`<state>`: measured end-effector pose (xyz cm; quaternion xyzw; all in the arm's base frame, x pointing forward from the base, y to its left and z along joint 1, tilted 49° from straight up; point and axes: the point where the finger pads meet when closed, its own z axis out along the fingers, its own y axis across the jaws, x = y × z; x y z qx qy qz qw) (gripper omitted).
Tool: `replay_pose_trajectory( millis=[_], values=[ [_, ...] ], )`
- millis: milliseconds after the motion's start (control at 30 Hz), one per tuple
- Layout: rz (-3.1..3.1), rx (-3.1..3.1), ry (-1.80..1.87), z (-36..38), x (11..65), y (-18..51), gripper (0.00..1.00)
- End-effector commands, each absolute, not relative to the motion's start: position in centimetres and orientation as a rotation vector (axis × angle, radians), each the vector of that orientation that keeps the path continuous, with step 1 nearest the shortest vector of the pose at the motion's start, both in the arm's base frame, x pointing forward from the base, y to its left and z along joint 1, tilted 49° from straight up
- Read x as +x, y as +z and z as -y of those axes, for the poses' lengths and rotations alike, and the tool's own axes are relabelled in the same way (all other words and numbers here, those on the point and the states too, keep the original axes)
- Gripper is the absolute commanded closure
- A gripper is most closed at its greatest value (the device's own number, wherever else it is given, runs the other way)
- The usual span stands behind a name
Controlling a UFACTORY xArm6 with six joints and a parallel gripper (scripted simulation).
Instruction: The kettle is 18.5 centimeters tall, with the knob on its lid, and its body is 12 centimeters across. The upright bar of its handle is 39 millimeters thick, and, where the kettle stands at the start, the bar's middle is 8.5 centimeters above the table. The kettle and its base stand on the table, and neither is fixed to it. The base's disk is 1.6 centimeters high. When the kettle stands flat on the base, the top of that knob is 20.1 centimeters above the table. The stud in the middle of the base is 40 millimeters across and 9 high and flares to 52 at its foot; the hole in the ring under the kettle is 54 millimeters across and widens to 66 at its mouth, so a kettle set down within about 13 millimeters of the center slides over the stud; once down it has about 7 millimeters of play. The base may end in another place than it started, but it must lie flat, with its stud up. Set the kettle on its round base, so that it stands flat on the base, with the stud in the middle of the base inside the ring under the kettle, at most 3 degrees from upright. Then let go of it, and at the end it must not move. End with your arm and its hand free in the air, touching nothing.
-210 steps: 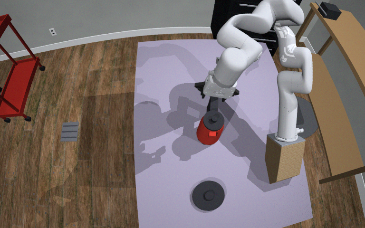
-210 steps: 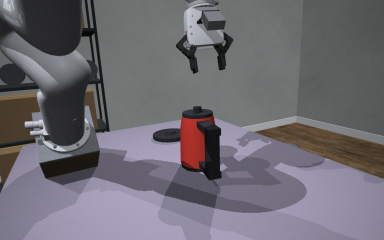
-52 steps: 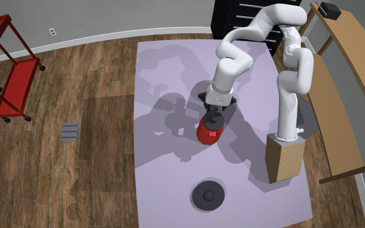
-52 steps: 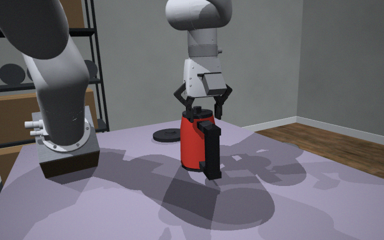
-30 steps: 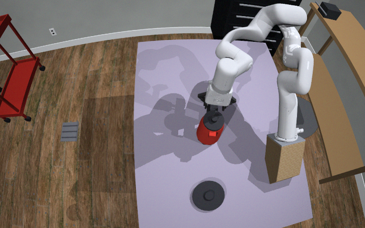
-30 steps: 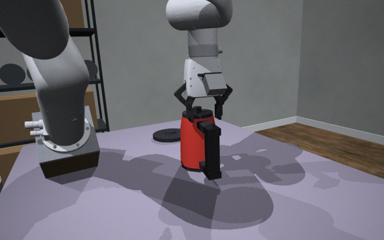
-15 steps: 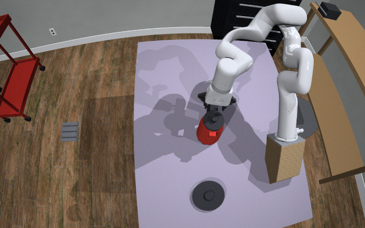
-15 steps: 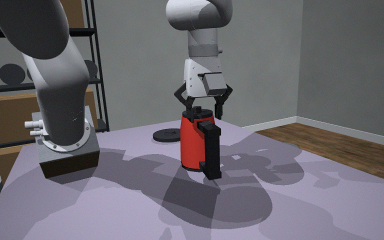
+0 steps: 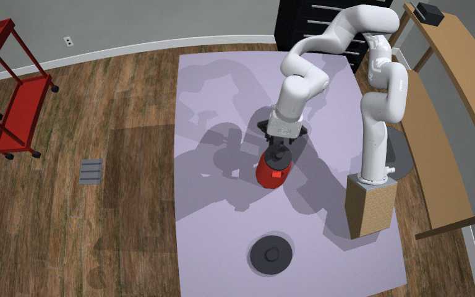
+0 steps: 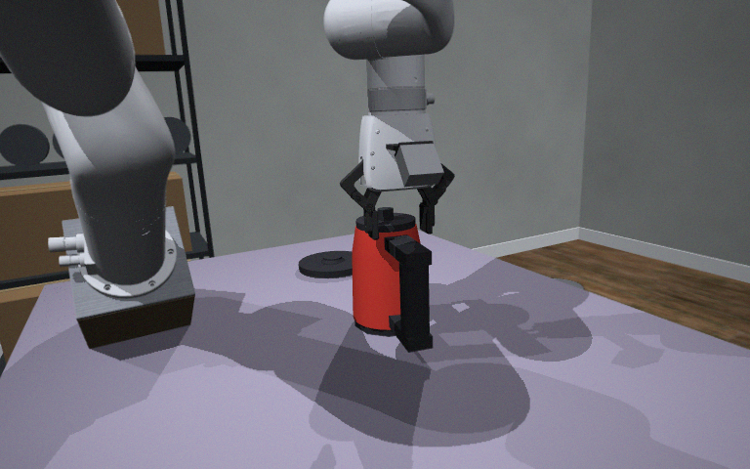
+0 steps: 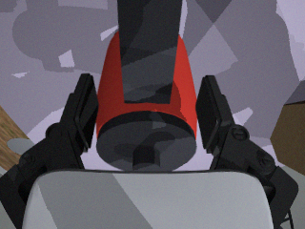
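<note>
The red kettle [image 9: 273, 168] [image 10: 413, 293] stands upright on the table, with a dark lid and knob and a black handle. It also shows in the exterior view [image 10: 380, 277] and in the wrist view [image 11: 145, 92]. My gripper [image 10: 397, 218] is open and hangs just above the kettle, one finger on each side of the lid rim, holding nothing. It also shows in the top view [image 9: 281, 142] and in the wrist view [image 11: 148, 117]. The round dark base [image 9: 271, 255] with its stud up lies flat near the table's front edge, well apart from the kettle. It shows behind the kettle in the exterior view [image 10: 327, 264].
The arm's wooden pedestal [image 9: 370, 205] stands on the table's right side. A red cart [image 9: 19, 104] stands on the floor at the left. A black drawer unit [image 9: 315, 24] and a wooden shelf [image 9: 441, 115] stand beyond the table.
</note>
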<state>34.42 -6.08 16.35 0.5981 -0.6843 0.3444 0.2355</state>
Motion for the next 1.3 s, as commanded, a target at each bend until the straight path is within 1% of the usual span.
replay_pose_trajectory(
  millis=[0,633,1267],
  values=[
    [1.879,1.642,0.947,6.1,34.5,16.4,0.19],
    [1.879,1.642,0.947,8.4,34.8,14.4,0.19],
    [1.879,1.642,0.947,8.5,34.8,14.3,0.19]
  ],
)
